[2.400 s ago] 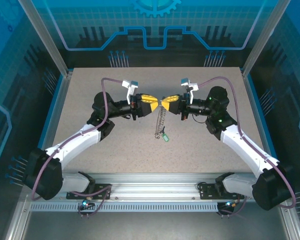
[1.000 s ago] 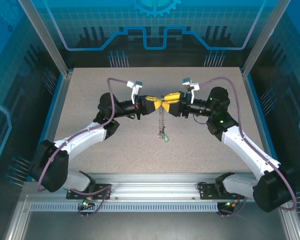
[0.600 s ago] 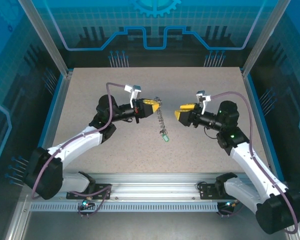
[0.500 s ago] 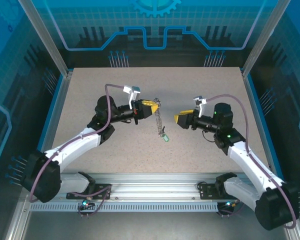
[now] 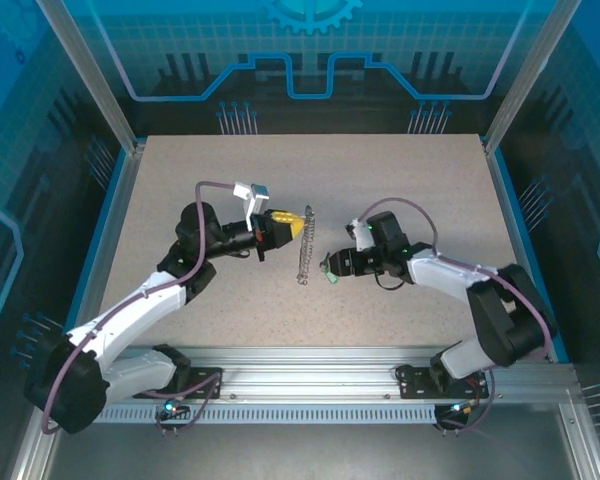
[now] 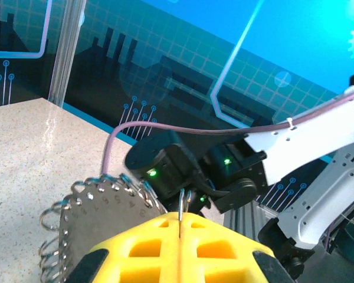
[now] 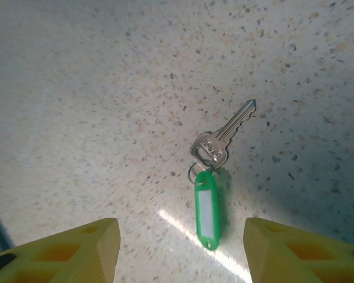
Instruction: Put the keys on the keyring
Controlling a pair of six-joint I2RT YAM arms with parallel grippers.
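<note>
My left end effector [image 6: 180,227] is clamped on the keyring [image 6: 85,203], a thin, floppy loop hanging beside it. My right end effector [image 7: 182,239] is spread wide. Directly beneath it the key [image 7: 223,137] lies flat on the surface [image 7: 76,88]. The key looks light, stiff and slippery, so its green tag [image 7: 206,207] is probably the better hold. Only my right wrist view shows the key clearly.

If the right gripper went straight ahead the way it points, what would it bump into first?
Most likely the key and its green tag, which lie on the table straight ahead of the open right gripper. Depth is hard to judge.
</note>
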